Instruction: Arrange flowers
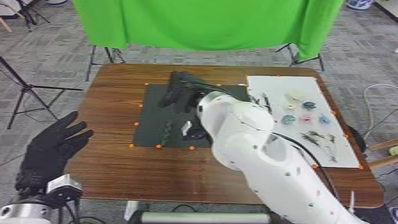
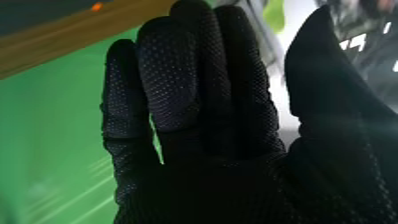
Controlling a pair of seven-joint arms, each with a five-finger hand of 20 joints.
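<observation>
Fingers, right hand (image 1: 180, 89): we see them straight and loosely parted, the thumb standing well away, and nothing in their grasp. They are over the far part of the dark mat, perhaps so placed to set or adjust a piece there.

Fingers, left hand (image 1: 53, 145): relaxed and spread, holding nothing, beside the table's left edge. We take this as waiting, out of the right arm's way.

Dark mat (image 1: 151, 110): lying flat on the brown wooden table (image 1: 111, 172), with small orange dots around it. We judge it to be the ground for the arrangement.

Green stem (image 1: 167, 132): on the near left part of the mat, lying lengthwise, likely as part of the design.

White sheet (image 1: 342, 152): to the mat's right. We think it keeps the supply within the right arm's reach.

Flower heads: a pale one (image 1: 296, 95), a dark blue one (image 1: 309, 105), a teal one (image 1: 288, 119), a pink one (image 1: 306, 118) and a light blue one (image 1: 324, 119), spaced apart on the sheet, probably so each can be picked singly.

Sprigs (image 1: 313, 138): on the sheet, nearer us than the blooms.
</observation>
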